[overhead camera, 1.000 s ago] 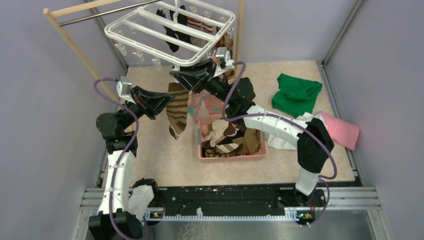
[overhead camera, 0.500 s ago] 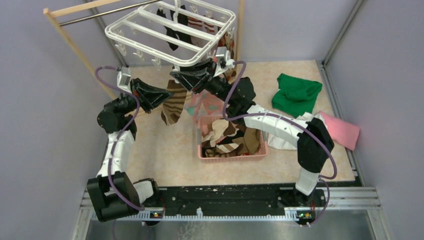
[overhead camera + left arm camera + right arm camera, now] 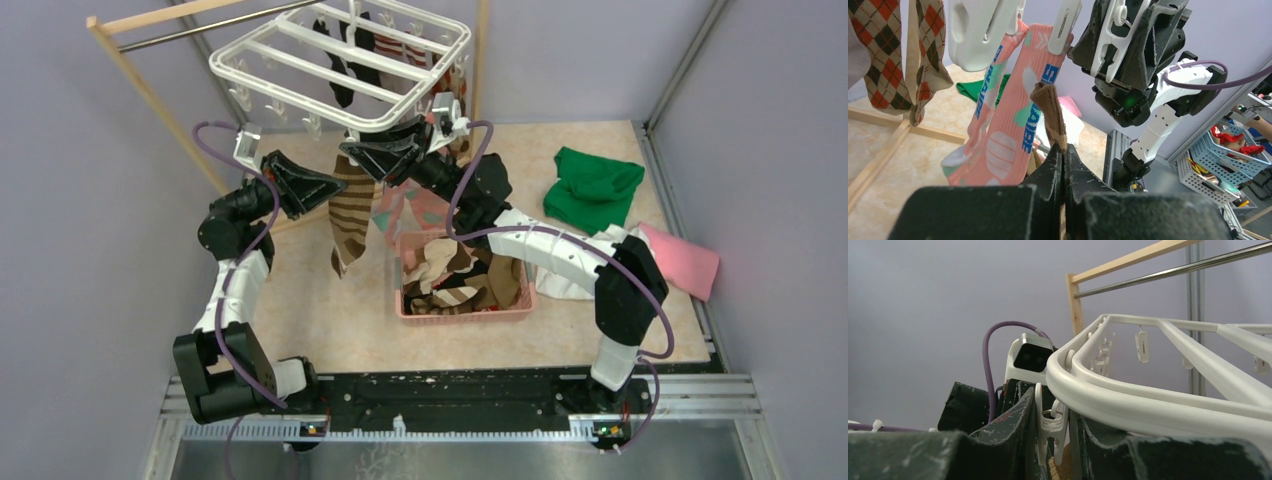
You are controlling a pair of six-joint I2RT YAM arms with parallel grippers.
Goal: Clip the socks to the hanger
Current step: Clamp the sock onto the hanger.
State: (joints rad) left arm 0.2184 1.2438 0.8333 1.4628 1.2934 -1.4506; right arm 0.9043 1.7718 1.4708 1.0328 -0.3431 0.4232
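The left claw [image 3: 1063,150] is pinched tight on the top of a brown striped sock [image 3: 348,215], which hangs down below it. Right beside it, the right claw [image 3: 1055,412] squeezes a clip [image 3: 1050,422] on the hanger [image 3: 1128,405]. A pink sock [image 3: 1008,125] and some others are clipped already, but this one is not yet, and more wait in the basket [image 3: 465,312] under the claws.

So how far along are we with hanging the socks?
Partway. A black sock, argyle sock and pink socks already hang from the hanger. In hand: the left gripper pinches a striped sock while the right gripper grips a clip. Left: fasten that sock, then the pile in the pink basket.
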